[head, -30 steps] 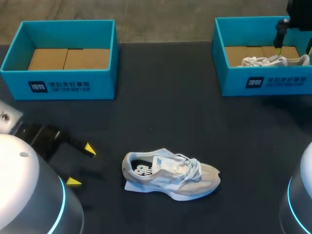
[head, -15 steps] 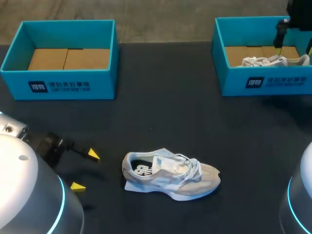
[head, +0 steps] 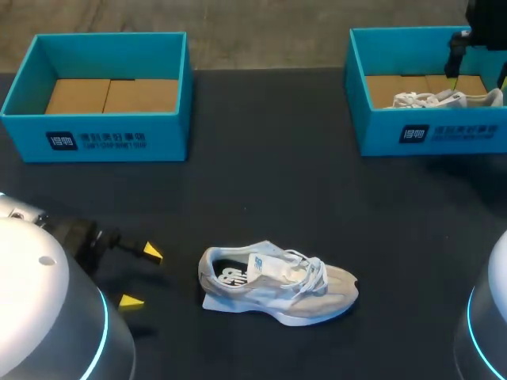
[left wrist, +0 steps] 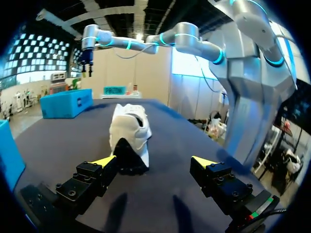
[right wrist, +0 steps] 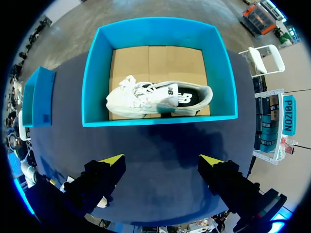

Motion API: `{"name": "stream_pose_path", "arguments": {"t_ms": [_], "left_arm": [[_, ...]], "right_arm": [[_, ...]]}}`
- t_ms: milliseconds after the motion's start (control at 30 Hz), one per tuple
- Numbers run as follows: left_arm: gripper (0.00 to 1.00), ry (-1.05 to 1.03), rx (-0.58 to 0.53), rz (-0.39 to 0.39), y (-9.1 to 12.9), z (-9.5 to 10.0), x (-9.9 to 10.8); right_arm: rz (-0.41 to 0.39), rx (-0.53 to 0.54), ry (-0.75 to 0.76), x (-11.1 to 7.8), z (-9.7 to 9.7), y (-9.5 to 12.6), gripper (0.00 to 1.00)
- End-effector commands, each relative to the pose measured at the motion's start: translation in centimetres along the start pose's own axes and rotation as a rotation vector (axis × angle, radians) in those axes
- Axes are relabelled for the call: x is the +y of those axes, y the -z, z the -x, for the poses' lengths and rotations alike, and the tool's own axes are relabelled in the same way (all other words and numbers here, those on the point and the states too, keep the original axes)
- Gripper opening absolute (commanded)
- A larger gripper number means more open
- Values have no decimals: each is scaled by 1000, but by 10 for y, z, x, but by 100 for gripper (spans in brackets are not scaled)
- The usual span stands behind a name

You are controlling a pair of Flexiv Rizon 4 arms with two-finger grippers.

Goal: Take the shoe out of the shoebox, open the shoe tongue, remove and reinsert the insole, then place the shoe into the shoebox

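The shoe [head: 277, 285] is found on the table [head: 261, 190], at about 6 o'clock from the table's middle in the head view. It is stood on its sole, with the heel toward 9 o'clock and the toe toward 3 o'clock. The left gripper [head: 141, 276] is held at 9 o'clock of the heel, near it but apart, with its fingers spread wide and nothing between them. From the left wrist the shoe is seen at 12 o'clock, ahead of those fingers. The right gripper [right wrist: 163, 161] is likewise spread and holds nothing. It is hung above the right shoebox [head: 432, 134] at 2 o'clock, well apart from the shoe on the table.

Several failures are judged possible.
- The shoe is pinned by nothing, so it may be shoved along the table or tipped onto its side if the heel is met by one finger before the other.
- If the dark insole [head: 230, 275] is pinched and pulled while the right arm is so far off, the whole shoe may be lifted with it.
- The laces [head: 310, 273] may be snagged by a yellow tip.
- The white tongue [head: 265, 265] appears raised, though how far cannot be told, so the opening may prove too narrow for a finger.
- The wrong box may be chosen at the end. The right shoebox is occupied by a second shoe [head: 436, 99], while in the left shoebox [head: 95, 138], at 10 o'clock, only a cardboard floor is seen.

Two shoes are counted, two blue shoeboxes, two grippers with four yellow tips in all, and one table.
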State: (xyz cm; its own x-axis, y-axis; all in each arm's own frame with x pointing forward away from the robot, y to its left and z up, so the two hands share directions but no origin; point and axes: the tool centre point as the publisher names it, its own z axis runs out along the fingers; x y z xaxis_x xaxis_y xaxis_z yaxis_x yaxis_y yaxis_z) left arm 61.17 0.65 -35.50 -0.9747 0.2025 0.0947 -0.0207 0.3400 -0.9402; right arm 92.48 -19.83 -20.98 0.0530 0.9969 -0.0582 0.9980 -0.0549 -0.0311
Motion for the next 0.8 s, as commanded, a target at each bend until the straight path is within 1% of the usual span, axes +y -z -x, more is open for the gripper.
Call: {"name": "stream_pose_path", "arguments": {"t_ms": [33, 67, 100, 167, 200, 233, 400, 700, 800], "left_arm": [[100, 40, -53, -39, -11, 4, 11], [100, 58, -46, -58, -14, 5, 13], [100, 58, -60, -59, -17, 5, 13], [100, 59, -62, -61, -22, 6, 14], [100, 61, -90, -58, -26, 7, 14], [100, 62, -87, -59, -28, 8, 14], [100, 67, -128, -50, -34, 16, 14], [100, 61, -116, -83, -40, 33, 22], [100, 54, -116, -82, -44, 35, 22]], "right_arm": [[2, 0, 0, -1, 0, 0, 100], [2, 0, 0, -1, 0, 0, 100], [2, 0, 0, -1, 0, 0, 100], [2, 0, 0, -1, 0, 0, 100], [2, 0, 0, -1, 0, 0, 100], [2, 0, 0, -1, 0, 0, 100], [2, 0, 0, -1, 0, 0, 100], [2, 0, 0, -1, 0, 0, 100], [2, 0, 0, -1, 0, 0, 100]]}}
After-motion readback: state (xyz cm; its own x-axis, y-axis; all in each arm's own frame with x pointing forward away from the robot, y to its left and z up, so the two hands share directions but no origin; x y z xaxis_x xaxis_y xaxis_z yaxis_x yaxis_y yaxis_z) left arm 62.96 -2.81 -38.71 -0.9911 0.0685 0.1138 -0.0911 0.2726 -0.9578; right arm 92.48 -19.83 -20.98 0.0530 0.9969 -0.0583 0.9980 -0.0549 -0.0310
